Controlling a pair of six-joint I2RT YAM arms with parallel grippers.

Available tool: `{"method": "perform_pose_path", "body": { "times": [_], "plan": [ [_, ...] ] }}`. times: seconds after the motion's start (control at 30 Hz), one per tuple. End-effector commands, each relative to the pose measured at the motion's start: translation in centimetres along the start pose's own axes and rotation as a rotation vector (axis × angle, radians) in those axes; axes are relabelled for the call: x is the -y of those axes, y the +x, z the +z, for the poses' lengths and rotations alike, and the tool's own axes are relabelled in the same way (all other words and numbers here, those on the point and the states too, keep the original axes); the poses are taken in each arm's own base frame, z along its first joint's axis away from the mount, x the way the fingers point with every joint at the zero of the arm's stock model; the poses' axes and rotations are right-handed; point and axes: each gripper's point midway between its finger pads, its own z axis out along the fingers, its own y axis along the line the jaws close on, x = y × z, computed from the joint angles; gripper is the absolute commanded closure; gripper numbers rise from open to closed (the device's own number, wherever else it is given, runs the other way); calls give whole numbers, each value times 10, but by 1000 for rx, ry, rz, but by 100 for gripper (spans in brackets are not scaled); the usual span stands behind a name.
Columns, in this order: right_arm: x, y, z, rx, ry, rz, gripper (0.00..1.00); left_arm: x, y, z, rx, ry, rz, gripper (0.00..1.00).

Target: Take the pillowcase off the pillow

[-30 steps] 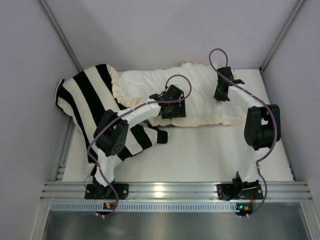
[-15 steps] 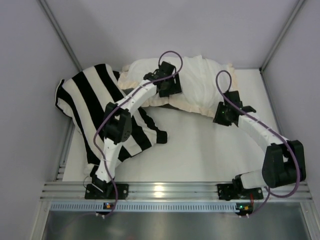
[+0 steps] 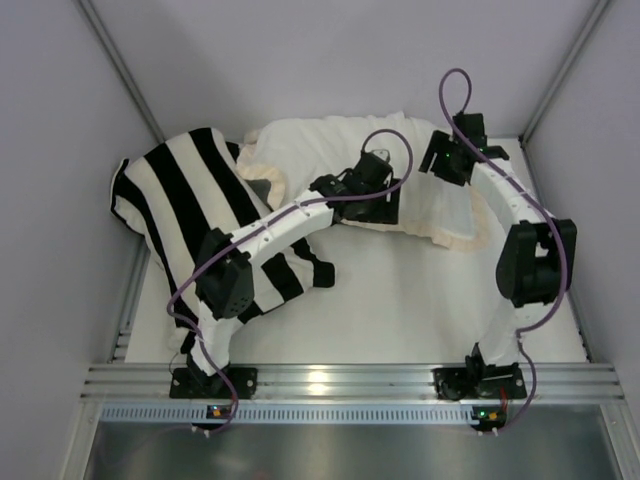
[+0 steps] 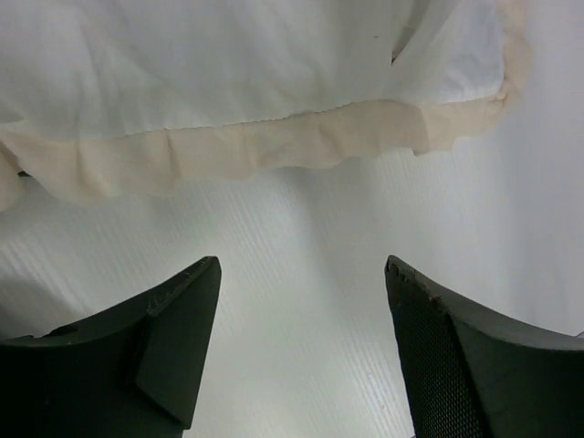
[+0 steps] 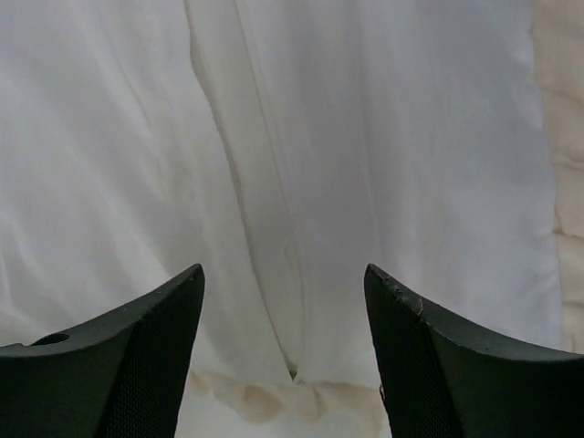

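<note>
The pillowcase [image 3: 330, 150] lies cream-white side up at the back of the table, with its cream ruffled frill [image 3: 450, 235] along the near edge. A small dark grey patch [image 3: 262, 188] shows at its left end. The pillow is hidden; I cannot tell it apart from the white cloth. My left gripper [image 3: 383, 208] is open at the near edge of the case. In the left wrist view it [image 4: 301, 265] is over bare table, with the frill [image 4: 274, 151] just ahead. My right gripper [image 3: 443, 165] is open over the case's right end, with nothing between its fingers. In the right wrist view it [image 5: 283, 269] is above creased white cloth [image 5: 383, 182].
A black-and-white striped cloth [image 3: 180, 200] lies at the left, partly under the left arm. Grey walls close in the back and both sides. A metal rail [image 3: 330, 380] runs along the near edge of the white table [image 3: 400, 310].
The right gripper opened and let go of the cloth, then swung from the case's near edge to its right rear. The left gripper rose above the near frill. The case settled flatter.
</note>
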Motion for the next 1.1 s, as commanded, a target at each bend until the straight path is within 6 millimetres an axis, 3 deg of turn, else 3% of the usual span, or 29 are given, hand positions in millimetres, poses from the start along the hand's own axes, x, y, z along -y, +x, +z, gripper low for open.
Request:
{"method": "perform_pose_path", "body": {
  "times": [0.0,0.03,0.13,0.17,0.27,0.3,0.33,0.37,0.4,0.43,0.47,0.53,0.6,0.63,0.67,0.73,0.77,0.83,0.87,0.93,1.0,1.07],
  "plan": [
    [1,2,30,-73,11,3,33,-19,-26,-20,94,-44,-8,23],
    [2,12,44,-110,12,5,35,-21,-27,-23,102,-52,-1,23],
    [7,18,55,-133,38,16,41,-25,-27,-25,108,-68,14,22],
    [24,25,58,-133,114,23,42,-25,-28,-25,108,-65,16,21],
    [49,28,45,-98,239,43,53,-20,-28,-21,101,-46,27,21],
    [62,47,42,-128,282,44,58,-14,-32,-21,103,-27,26,21],
    [63,43,29,-98,287,53,78,-14,-30,-15,92,-27,32,21],
    [71,66,27,-135,307,58,85,-11,-32,-12,92,-18,31,21],
    [72,72,24,-138,295,60,98,-6,-34,-7,88,0,30,21],
    [65,70,18,-112,265,62,100,-2,-35,-6,86,13,25,21],
    [70,92,17,-155,264,58,100,1,-36,-4,83,26,22,21],
    [63,105,9,-162,226,50,100,12,-37,3,70,61,8,21],
    [54,132,6,-198,169,39,100,18,-34,12,55,78,8,21],
    [44,133,-1,-185,123,46,100,24,-35,12,58,89,9,21],
    [30,155,-4,-219,50,33,100,28,-32,14,56,92,15,21],
    [5,165,-20,-216,-63,61,100,27,-27,23,46,82,18,21],
    [-2,181,-24,-245,-134,81,100,26,-25,26,40,77,17,21],
    [-15,184,-39,-229,-200,109,100,22,-20,33,29,63,10,21],
    [-13,195,-44,-245,-208,110,100,21,-18,34,23,57,6,21],
    [-19,193,-58,-209,-243,105,100,19,-17,35,23,50,-2,21],
    [-8,202,-63,-207,-214,100,100,19,-14,37,16,46,-3,21],
    [0,198,-69,-170,-190,86,100,20,-12,38,12,47,-5,21]
  ]
}}
